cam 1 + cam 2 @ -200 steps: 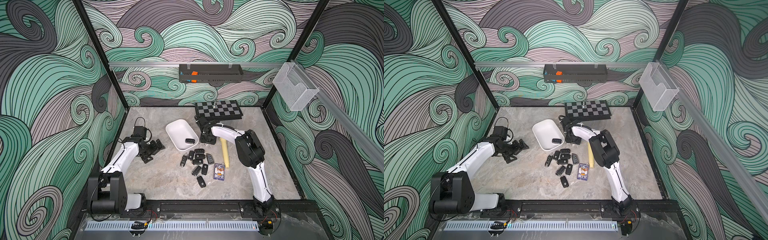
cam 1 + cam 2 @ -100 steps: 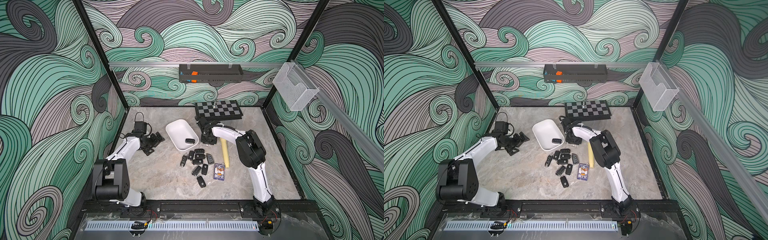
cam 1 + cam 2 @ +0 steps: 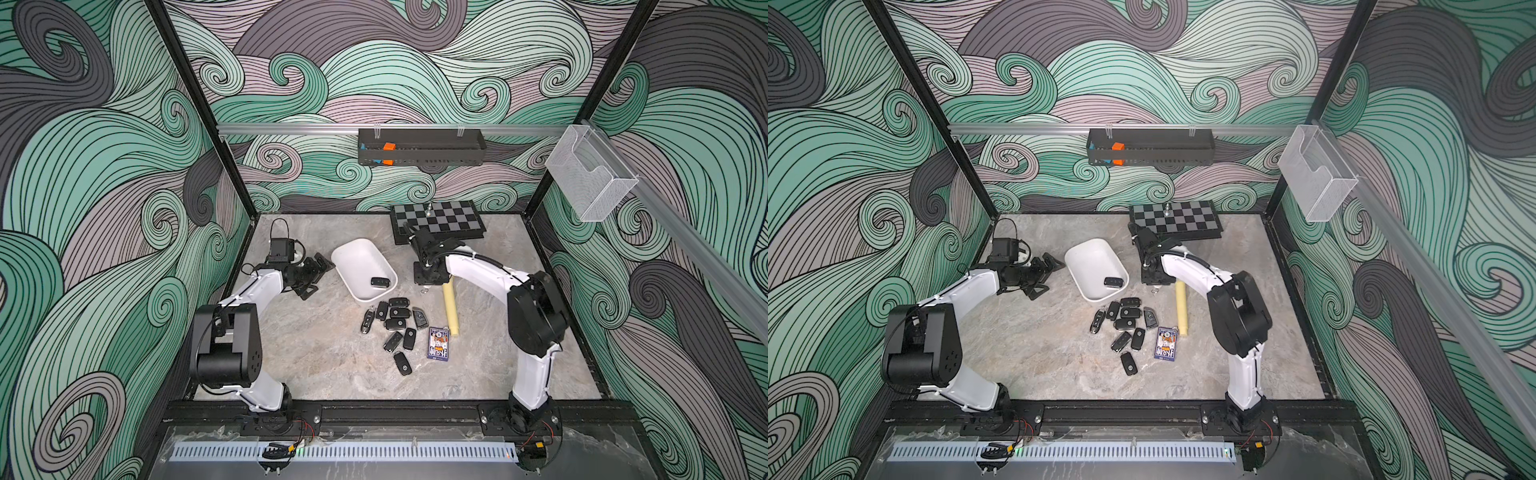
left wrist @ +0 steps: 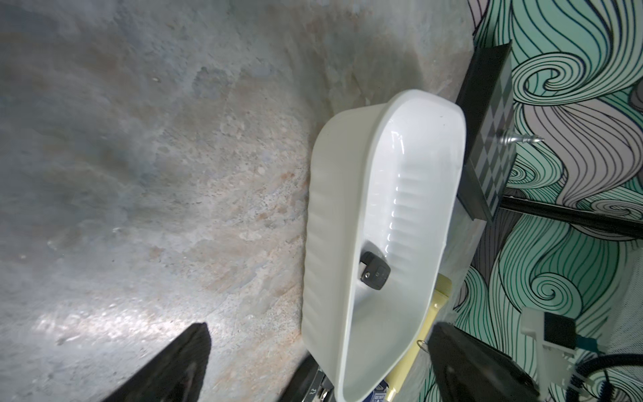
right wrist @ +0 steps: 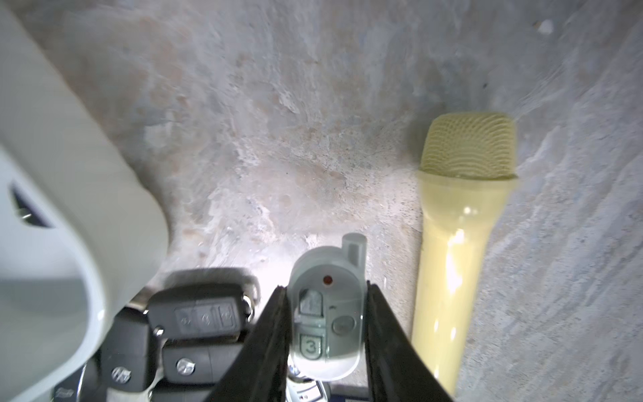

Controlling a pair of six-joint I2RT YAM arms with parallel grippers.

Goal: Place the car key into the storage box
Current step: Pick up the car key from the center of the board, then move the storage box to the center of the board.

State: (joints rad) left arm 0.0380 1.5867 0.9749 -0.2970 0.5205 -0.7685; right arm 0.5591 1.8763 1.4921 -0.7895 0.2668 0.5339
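Note:
The white storage box (image 3: pixel 360 260) lies at mid-table with one black car key (image 3: pixel 381 282) in its near end. My right gripper (image 5: pixel 325 287) is shut on a grey car key fob (image 5: pixel 327 313) with a red dot and a "3" button. In both top views that gripper (image 3: pixel 428 277) points down, between the box and a yellow microphone (image 3: pixel 450 309). My left gripper (image 3: pixel 318 276) is open just left of the box, holding nothing. In the left wrist view the box (image 4: pixel 348 195) lies ahead of the spread fingers (image 4: pixel 195 351).
Several black car keys (image 3: pixel 397 320) lie in a pile in front of the box, with a playing-card pack (image 3: pixel 438 343) beside them. A chessboard (image 3: pixel 436 218) sits at the back. A black tray (image 3: pixel 419 151) and a mesh basket (image 3: pixel 590 178) hang on the walls.
My right gripper has closed on the grey fob. My left arm has swung back and inward, bringing its open gripper closer to the box.

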